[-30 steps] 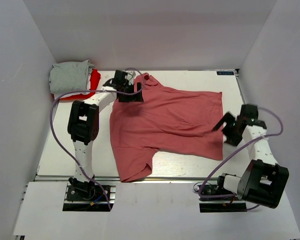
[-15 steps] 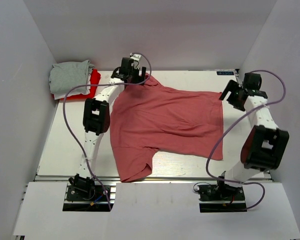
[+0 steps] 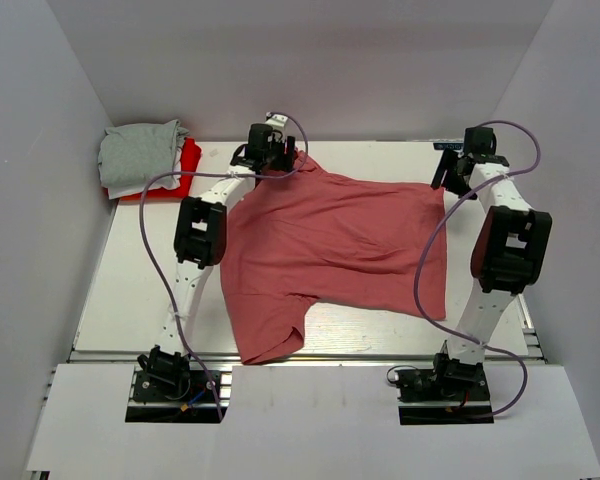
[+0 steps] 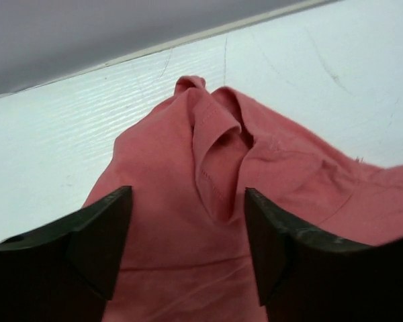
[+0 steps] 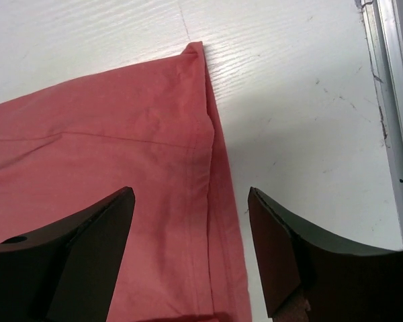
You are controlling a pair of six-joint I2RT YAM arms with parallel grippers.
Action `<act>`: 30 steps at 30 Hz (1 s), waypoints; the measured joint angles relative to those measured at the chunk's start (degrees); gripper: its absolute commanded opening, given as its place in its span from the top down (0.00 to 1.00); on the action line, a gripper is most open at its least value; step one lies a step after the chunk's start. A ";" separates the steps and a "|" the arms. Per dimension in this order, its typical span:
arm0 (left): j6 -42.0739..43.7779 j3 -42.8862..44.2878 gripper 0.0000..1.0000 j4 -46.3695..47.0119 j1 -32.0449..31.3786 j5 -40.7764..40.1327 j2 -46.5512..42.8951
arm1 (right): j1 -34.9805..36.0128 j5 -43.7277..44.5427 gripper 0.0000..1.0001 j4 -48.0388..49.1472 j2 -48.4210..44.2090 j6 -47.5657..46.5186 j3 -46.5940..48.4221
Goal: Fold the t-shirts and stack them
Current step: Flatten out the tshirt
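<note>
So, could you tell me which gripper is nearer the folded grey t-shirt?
Left. The left gripper hovers right of the grey t-shirt; the right gripper is far across the table.

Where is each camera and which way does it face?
Top external: fixed above and behind the bases, looking down on the table; shows left arm, right arm, pink t-shirt, folded pile.
Left wrist: on the left arm, facing down at the shirt's neck end; its open jaws frame it.
Right wrist: on the right arm, facing down at the shirt's hem corner; open jaws show.
Shared: all three see the pink t-shirt.
</note>
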 measured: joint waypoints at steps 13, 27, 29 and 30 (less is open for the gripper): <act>-6.84 3.93 1.00 4.98 -0.39 0.24 6.91 | -0.13 -0.81 0.46 -2.19 6.67 -1.68 2.84; -11.54 2.05 1.00 6.78 -0.11 1.16 6.47 | -0.15 -7.28 0.48 -3.67 8.07 -0.72 1.09; -11.72 2.03 1.00 6.82 -0.09 1.18 6.40 | -0.20 -7.30 0.48 -4.04 8.07 -0.57 0.90; -11.76 2.03 1.00 6.82 -0.09 1.18 6.38 | -0.20 -7.19 0.48 -4.26 8.07 -0.52 0.76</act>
